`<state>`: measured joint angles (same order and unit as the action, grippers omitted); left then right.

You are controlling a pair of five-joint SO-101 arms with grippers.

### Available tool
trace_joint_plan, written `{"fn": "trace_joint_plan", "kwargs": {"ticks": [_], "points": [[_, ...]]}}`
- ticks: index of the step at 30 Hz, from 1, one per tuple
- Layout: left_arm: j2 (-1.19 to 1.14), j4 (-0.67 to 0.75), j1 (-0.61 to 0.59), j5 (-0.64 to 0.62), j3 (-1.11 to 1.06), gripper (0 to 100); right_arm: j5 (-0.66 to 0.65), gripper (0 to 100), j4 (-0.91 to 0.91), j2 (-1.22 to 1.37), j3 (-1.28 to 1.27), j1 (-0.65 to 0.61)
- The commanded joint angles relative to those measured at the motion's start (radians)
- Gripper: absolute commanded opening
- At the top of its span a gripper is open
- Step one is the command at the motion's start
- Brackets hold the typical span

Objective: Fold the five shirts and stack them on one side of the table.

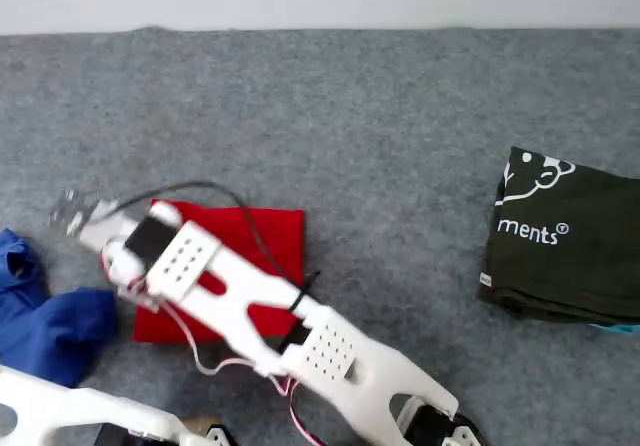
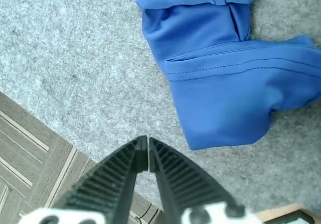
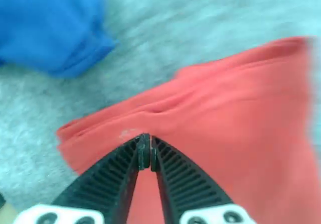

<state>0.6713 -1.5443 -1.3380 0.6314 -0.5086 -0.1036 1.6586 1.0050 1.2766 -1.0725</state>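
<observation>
A red shirt [image 1: 270,236] lies flat on the grey table at the front left, partly under my right arm [image 1: 250,296]. My right gripper [image 3: 144,144] is shut, its tips just over the red shirt [image 3: 225,123] near one edge; no cloth shows between the fingers. A crumpled blue shirt [image 1: 50,326] lies at the table's left edge, left of the red one. My left gripper [image 2: 148,142] is shut and holds nothing, a short way from the blue shirt [image 2: 225,83], above the table's edge. A folded dark green shirt [image 1: 565,236] sits on a stack at the right.
A strip of light blue cloth [image 1: 620,328] peeks out under the dark green shirt. My left arm [image 1: 70,406] lies along the front left corner. Wooden floor [image 2: 30,148] shows past the table's edge. The grey table [image 1: 350,116] stretches bare across the back and middle.
</observation>
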Motion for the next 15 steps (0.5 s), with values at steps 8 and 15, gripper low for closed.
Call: {"fn": "trace_joint_plan", "kwargs": {"ticks": [8,15], "points": [[0.029,-0.003,0.005,0.002,0.035,2,-0.002,0.8,0.140,-0.053,0.215,0.234],[0.029,-0.008,0.005,0.002,0.036,2,0.193,7.1,0.140,-0.298,-0.149,0.294]]}}
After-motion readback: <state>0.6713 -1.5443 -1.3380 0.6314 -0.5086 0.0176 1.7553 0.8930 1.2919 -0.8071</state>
